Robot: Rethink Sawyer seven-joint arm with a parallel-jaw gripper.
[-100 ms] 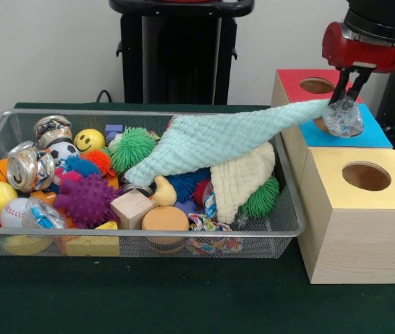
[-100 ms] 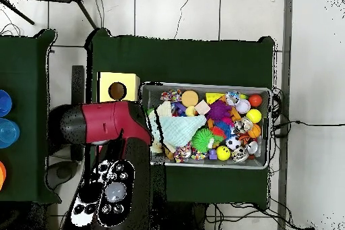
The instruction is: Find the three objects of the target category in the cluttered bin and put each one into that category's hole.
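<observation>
Front view: the gripper hangs over the blue-topped box, its black fingers closed on one corner of a pale mint cloth. A crumpled clear plastic piece sits at the fingertips, on or just above the blue top; whether it is also gripped cannot be told. The cloth has a waffle-like, bumpy weave. It is stretched in a long slanting band from the fingers down into the wire bin, and its lower end lies on the clutter near a green spiky ball. A second, cream cloth lies beneath it and hangs down over the clutter in the bin's right half.

The arm's red and black wrist comes down from the upper right, with the fingers pointing roughly straight down. The red-topped box stands behind the blue one, and the yellow-topped box in front; the red and yellow tops each show a round hole.

The bin also holds a purple spiky ball, a crushed can, a yellow smiley ball and a wooden cube.

Overhead view: the red arm covers the boxes beside the bin, except the yellow-topped one. The mint cloth spreads from the arm's end into the bin. All rests on a dark green worktop.
</observation>
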